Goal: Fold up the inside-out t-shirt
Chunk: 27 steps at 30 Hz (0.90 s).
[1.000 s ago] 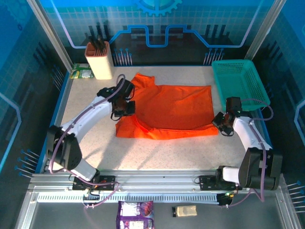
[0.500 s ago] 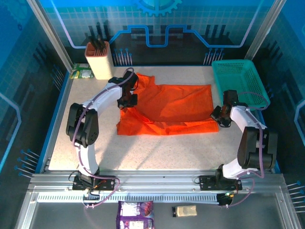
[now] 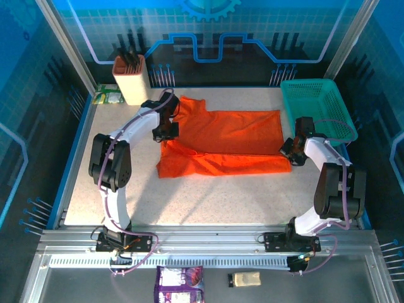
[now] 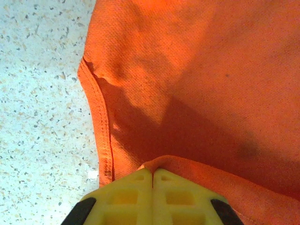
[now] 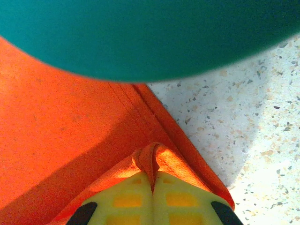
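The left gripper point(image 3: 169, 131) is pinching its yellow fingers point(image 4: 126, 194) together on a raised fold of the inside-out t-shirt point(image 3: 221, 142). The cloth is spreading flat ahead and to the right of its tips, and a hemmed edge is running along their left over the speckled table point(image 4: 37, 93). The right gripper point(image 3: 291, 151) is clamping a puckered corner of the shirt, whose fabric is lying ahead and to its left, and the teal basket point(image 3: 319, 107) is sitting just beyond its tips.
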{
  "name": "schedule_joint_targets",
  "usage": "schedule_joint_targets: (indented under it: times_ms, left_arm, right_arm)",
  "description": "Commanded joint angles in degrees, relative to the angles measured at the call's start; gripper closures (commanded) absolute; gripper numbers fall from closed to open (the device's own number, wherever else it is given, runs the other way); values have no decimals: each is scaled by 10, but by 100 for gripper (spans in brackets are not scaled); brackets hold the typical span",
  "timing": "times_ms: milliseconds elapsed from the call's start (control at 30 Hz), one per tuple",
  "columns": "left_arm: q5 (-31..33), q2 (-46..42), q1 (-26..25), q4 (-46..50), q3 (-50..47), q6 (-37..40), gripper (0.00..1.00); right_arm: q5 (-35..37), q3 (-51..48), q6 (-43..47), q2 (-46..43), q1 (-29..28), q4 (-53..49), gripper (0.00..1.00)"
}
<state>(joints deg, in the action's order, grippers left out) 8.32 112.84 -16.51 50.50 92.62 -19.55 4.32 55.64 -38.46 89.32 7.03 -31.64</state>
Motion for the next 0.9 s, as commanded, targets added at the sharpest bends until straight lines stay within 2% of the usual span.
schedule_joint_targets:
  times_ms: [0, 67, 133, 200, 333, 400, 467, 600, 667, 867]
  left_arm:
    - [-8, 6, 5, -8, 26, -8, 99]
    - [-6, 1, 5, -4, 33, -8, 91]
    - [1, -14, 5, -1, 30, -10, 76]
    - [-1, -40, 5, -1, 17, -14, 71]
    - [-27, -101, 0, -11, -37, -35, 66]
    - [-47, -132, -7, -24, -85, -50, 67]
    - [-67, -155, -15, -38, -133, -69, 74]
    - [-99, -168, -40, -87, -224, -102, 88]
    - [-103, -156, -46, -101, -248, -111, 90]
    - [-125, -121, -25, -155, -318, -121, 94]
  right_arm:
    - [14, 17, -4, -15, -10, -7, 89]
    - [22, 20, -4, -25, -14, -16, 80]
    - [29, 20, -3, -42, -18, -27, 70]
    - [39, 17, 3, -67, -23, -40, 63]
    - [29, -1, 16, -109, -35, -57, 58]
    - [-8, -16, 31, -120, -43, -55, 54]
    - [-84, -29, 62, -114, -48, -40, 51]
    - [-212, -49, 87, -82, -56, 20, 33]
    - [-223, -49, 87, -62, -58, 35, 24]
    - [-212, -61, 95, 3, -41, 49, 21]
